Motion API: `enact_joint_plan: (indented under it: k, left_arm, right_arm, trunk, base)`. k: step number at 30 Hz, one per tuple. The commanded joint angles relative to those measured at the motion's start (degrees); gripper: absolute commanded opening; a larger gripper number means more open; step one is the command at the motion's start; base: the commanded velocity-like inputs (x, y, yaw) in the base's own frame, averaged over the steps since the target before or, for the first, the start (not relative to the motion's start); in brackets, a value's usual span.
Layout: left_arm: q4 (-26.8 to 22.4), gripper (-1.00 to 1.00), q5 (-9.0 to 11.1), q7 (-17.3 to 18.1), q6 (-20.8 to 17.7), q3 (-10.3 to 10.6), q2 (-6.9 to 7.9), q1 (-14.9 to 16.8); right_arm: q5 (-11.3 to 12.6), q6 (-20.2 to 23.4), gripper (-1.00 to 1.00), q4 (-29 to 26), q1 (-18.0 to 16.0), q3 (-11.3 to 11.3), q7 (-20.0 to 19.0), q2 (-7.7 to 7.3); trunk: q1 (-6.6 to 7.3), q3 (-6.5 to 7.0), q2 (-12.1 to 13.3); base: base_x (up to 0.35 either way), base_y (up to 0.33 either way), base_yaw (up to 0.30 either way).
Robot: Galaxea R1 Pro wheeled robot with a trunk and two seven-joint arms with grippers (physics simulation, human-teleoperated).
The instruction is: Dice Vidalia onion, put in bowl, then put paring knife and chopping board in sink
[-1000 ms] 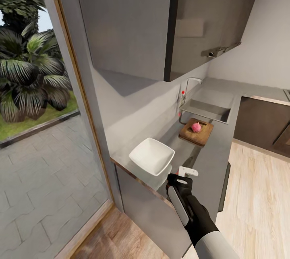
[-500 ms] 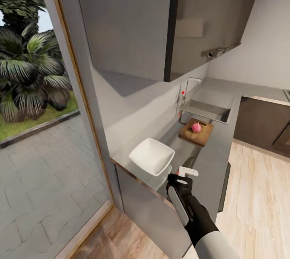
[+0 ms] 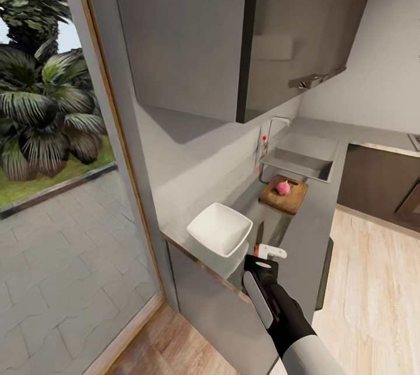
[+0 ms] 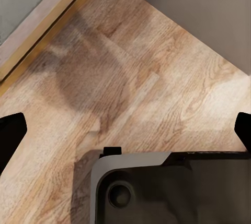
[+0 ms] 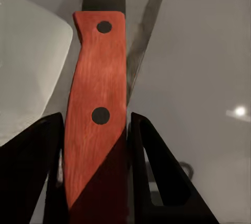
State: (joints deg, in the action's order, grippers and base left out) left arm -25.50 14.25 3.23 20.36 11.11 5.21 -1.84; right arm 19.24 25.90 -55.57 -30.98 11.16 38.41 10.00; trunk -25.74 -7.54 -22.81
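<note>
The grey countertop [image 3: 303,229] runs along the wall. At its far end sits the sink [image 3: 303,159] with its tap. Just in front of the sink lies the brown chopping board [image 3: 284,197], and the little pink Vidalia onion [image 3: 283,188] rests on top of it. Nearer, by the counter's end, sits the white bowl [image 3: 220,228]. The right gripper [image 5: 97,130] is squeezed tight on the red handle of the paring knife [image 5: 99,104], right beside the bowl. The left gripper [image 4: 125,130] hangs over the wooden floor [image 4: 157,78] with its fingers wide apart.
</note>
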Motion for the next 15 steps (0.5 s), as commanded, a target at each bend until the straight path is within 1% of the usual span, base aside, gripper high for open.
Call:
enact_joint_plan:
  k: [1, 15]
  left_arm:
    - [-0.08, 1.0, 0.61, 0.13, 0.09, 0.32, 0.07, 0.0]
    - [0.06, 1.0, 0.61, 0.15, 0.07, 0.32, 0.07, 0.0]
  right_arm:
    - [0.35, 0.21, -1.0, -0.06, -0.05, 0.09, 0.44, 0.0]
    - [0.36, 0.2, -1.0, -0.06, -0.05, 0.09, 0.44, 0.0]
  trunk:
    - [-0.04, -0.02, -0.11]
    - [-0.04, 1.24, -0.11]
  base:
    - [0.0, 0.0, 0.0]
    - [0.0, 0.0, 0.0]
